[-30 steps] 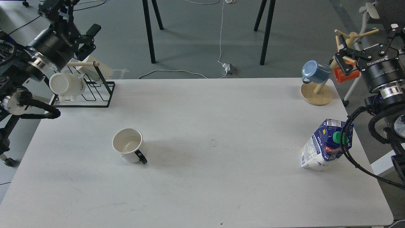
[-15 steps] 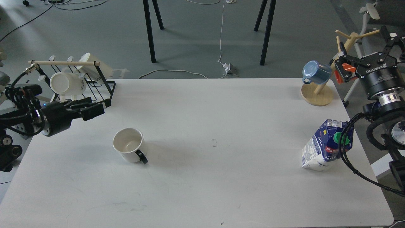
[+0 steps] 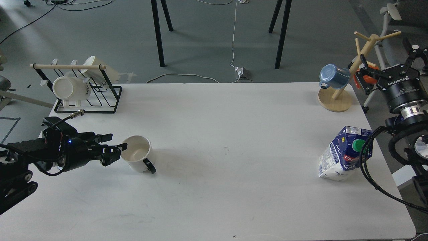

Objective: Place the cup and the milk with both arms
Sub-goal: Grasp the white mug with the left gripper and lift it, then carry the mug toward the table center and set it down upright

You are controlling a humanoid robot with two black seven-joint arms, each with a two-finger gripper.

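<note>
The cup (image 3: 135, 153), a white mug with a black handle, stands upright on the white table (image 3: 234, 187), left of centre, handle toward the front right. My left gripper (image 3: 117, 143) is low over the table just left of the cup, open, with one fingertip at the cup's left rim. The milk (image 3: 344, 154), a blue and white carton with a green cap, stands upright near the table's right edge, partly behind my right arm's black cable. My right gripper (image 3: 389, 62) is open and empty, raised beyond the table's right edge, above and behind the milk.
A black wire rack (image 3: 110, 100) with white mugs stands at the back left. A wooden mug tree (image 3: 335, 100) at the back right holds a blue mug (image 3: 332, 76) and an orange mug (image 3: 362, 80), close to my right gripper. Chair legs stand behind the table.
My left arm swung down from high at the back left to table level, bringing its gripper up to the cup's left side. My right gripper sank slightly. Cup and milk have not moved.
</note>
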